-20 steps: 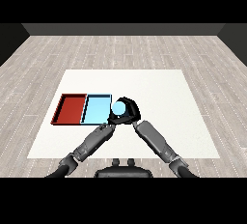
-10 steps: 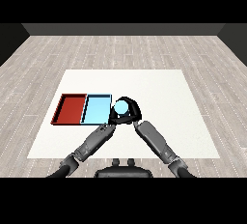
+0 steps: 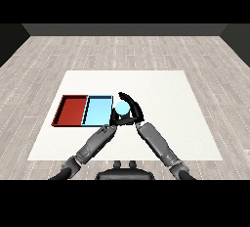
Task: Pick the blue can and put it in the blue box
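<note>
The blue can is a light blue cylinder seen from above, held just off the right edge of the light blue tray. My right hand is curled round the can, with its fingers arching over the far side. My left hand lies low at the tray's front right corner, just below the can and partly merged with the right hand's dark shape. The red tray lies against the blue tray's left side.
Both trays sit left of centre on the white table. My two grey forearms meet in a V at the can. Wooden floor surrounds the table.
The right hand has started to open its fingers, while the can has stayed in about the same spot beside the blue tray. The left arm has barely moved.
</note>
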`<state>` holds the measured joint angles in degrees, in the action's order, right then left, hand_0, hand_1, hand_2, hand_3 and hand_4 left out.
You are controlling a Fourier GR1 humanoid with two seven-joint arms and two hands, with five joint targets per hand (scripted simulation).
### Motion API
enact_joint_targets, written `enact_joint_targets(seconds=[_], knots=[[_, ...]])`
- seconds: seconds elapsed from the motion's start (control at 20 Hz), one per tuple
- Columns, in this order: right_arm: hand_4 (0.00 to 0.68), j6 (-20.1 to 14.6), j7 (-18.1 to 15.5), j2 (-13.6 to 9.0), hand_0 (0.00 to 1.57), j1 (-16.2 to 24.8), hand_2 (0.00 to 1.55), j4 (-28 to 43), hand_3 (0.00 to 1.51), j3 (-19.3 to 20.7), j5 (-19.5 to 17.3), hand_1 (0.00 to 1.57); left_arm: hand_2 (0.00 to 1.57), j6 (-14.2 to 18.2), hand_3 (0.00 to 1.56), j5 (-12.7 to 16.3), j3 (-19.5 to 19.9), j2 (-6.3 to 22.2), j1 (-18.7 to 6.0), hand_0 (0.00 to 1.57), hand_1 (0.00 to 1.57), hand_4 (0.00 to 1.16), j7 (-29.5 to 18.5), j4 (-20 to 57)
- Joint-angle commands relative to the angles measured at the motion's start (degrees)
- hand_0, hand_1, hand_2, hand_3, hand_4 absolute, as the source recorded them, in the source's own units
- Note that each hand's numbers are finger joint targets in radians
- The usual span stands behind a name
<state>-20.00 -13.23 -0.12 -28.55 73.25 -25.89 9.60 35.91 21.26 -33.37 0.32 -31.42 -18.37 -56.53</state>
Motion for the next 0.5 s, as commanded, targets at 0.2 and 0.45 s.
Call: enact_joint_targets(seconds=[0.2, 0.45], knots=[[0.0, -2.7, 1.4, 0.1, 0.0, -1.2, 0.0, 0.7, 0.0, 3.4, -1.4, 0.0, 1.57, 4.5, 1.49, 1.1, -3.0, -0.3, -1.4, 1.57, 1.57, 1.15, 1.0, -1.0], [0.0, 4.6, 0.1, -1.4, 0.0, 4.6, 0.0, 7.6, 0.0, 10.4, 7.4, 0.0, 1.57, 0.5, 1.49, 1.4, 1.2, -0.3, 3.3, 1.57, 1.57, 1.14, -1.3, -0.8]])
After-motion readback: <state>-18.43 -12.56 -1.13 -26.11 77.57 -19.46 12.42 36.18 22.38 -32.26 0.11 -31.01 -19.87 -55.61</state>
